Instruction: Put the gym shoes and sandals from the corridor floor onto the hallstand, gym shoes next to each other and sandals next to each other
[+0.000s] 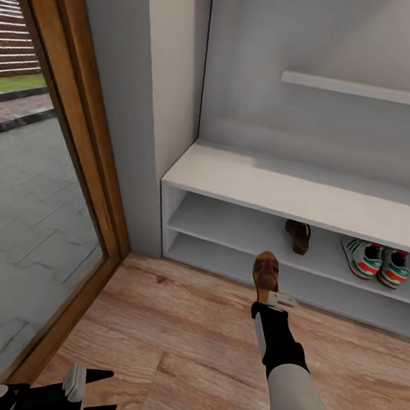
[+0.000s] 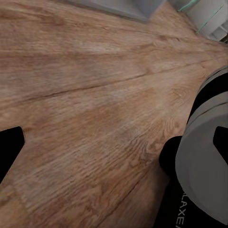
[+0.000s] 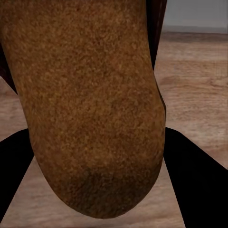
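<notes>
Three shoes already sit on the hallstand's [image 1: 299, 193] upper open shelf in your head view: one dark brown sandal [image 1: 298, 236] toward the middle, and the two gym shoes [image 1: 375, 261] side by side to its right, heels out. The second sandal [image 1: 266, 272] is up off the corridor floor [image 1: 171, 332], held at the tip of your right gripper [image 1: 270, 293], in front of the rack's lower edge, tan insole facing up. A floating shelf [image 1: 369, 90] runs along the grey wall above the bench top. Your left gripper [image 1: 99, 390] is low at the frame's bottom left, near the wooden door frame [image 1: 79, 119], fingers apart with nothing between them.

Left wrist view: wood planks with grain, your dark fingertips [image 2: 10, 142] at either edge, spread wide over bare floor. The robot's own grey and black arm [image 2: 202, 156] shows at one side.

Right wrist view: the sandal's brown sole [image 3: 90, 104] lies close to the lens, black fingers [image 3: 194, 175] pressed against both its sides. Jaws clamped on that sandal; floor planks behind.
</notes>
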Controlling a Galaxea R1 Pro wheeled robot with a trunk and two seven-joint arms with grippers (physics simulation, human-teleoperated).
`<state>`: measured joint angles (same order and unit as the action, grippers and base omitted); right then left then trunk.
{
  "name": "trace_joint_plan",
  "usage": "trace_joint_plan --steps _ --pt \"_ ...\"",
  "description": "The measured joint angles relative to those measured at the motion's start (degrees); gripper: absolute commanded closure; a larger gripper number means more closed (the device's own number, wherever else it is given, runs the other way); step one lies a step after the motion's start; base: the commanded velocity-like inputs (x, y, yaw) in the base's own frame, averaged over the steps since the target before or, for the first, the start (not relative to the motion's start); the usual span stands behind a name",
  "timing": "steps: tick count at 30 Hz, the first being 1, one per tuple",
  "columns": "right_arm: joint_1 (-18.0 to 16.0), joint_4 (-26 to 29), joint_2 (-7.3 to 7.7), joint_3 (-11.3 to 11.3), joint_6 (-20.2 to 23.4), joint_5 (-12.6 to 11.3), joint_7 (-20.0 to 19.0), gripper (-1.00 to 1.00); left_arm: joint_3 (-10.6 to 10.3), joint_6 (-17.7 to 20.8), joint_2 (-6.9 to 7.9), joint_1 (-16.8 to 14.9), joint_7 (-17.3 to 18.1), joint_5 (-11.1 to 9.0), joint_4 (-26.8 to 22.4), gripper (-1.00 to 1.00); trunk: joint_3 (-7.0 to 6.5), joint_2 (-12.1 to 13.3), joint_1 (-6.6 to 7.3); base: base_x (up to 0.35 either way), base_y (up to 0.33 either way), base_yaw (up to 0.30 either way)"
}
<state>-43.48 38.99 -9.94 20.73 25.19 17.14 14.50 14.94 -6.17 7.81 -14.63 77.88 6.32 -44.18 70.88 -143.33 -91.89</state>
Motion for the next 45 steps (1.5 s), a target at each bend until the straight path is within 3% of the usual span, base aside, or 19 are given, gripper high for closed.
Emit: trace_joint_plan --steps 30,45 --pt "0.09 0.56 0.0 0.1 0.01 0.11 0.2 1.0 0.68 0.0 -0.12 0.25 -1.49 -0.35 0.28 -1.0 0.49 0.0 0.0 0.051 -0.001 0.033" --pt "0.16 1.0 0.0 0.17 -1.86 0.03 0.34 1.0 0.74 0.0 -0.12 0.25 -1.49 -0.36 0.28 -1.0 -0.73 0.0 0.0 0.0 0.0 0.0"
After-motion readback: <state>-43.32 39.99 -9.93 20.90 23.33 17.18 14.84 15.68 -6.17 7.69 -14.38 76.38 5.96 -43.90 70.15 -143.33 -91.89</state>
